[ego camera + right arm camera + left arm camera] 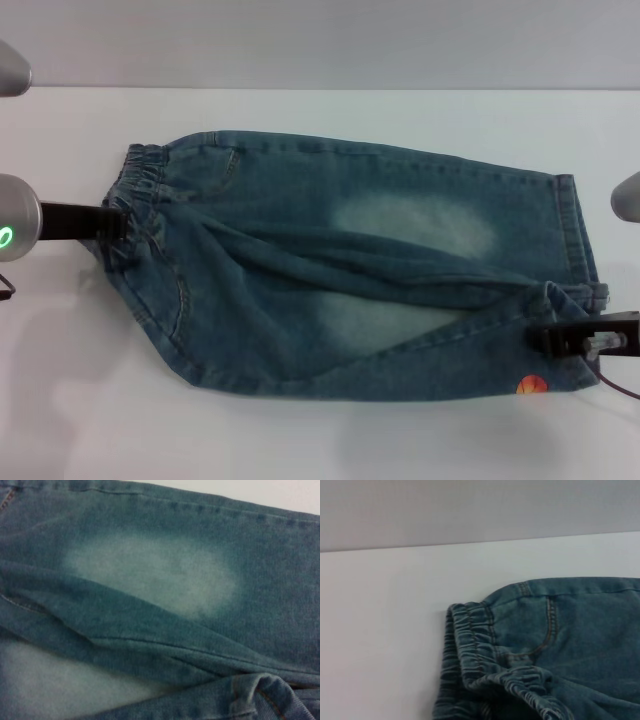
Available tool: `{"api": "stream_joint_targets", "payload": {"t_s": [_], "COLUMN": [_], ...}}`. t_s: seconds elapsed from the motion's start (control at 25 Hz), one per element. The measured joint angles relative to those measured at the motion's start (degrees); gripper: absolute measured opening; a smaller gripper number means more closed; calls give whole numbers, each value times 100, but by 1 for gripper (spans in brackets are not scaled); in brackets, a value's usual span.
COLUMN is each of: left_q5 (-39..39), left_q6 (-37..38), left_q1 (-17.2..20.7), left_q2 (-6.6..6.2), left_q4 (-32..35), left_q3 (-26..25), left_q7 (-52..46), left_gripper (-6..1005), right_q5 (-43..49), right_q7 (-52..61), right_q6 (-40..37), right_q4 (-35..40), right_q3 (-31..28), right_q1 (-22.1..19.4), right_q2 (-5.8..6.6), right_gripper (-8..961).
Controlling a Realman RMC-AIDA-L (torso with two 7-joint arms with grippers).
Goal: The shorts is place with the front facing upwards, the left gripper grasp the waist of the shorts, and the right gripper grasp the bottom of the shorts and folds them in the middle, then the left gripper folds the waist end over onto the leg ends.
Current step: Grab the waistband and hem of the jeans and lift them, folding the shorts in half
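1. Shorts lie across frame centre on the white table, creased.
2. Left gripper, left edge, clamped on waistband.
3. Right gripper, lower right, closing on hem.

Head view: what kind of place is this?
Likely a lab test bench, not a home: bare white table, plain grey wall, and only the shorts between the left tool and right tool.

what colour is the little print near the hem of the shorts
Orange, on the shorts by the right gripper; head view shows it best.
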State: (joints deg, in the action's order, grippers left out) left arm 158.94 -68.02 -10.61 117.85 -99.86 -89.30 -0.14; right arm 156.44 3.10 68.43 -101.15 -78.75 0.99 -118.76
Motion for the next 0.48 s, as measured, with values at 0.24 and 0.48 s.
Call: {"api": "stream_joint_targets", "payload": {"t_s": [0.24,0.48], "left_q5": [-41,-47], "left_q6": [6,2], "left_q1": [-1,2], "left_q2": [0,1], "left_q4": [5,-6], "left_q3": [-9,-17], "left_q7": [15,21], "left_gripper": [78,79], "right_q5": [0,0], "right_q7": [-17,-74], "right_q6": [13,27], "right_q4": [-25,-83], "right_q3": [53,75], "right_q1": [27,50], "right_q2": [2,2], "right_gripper": [108,-2]}}
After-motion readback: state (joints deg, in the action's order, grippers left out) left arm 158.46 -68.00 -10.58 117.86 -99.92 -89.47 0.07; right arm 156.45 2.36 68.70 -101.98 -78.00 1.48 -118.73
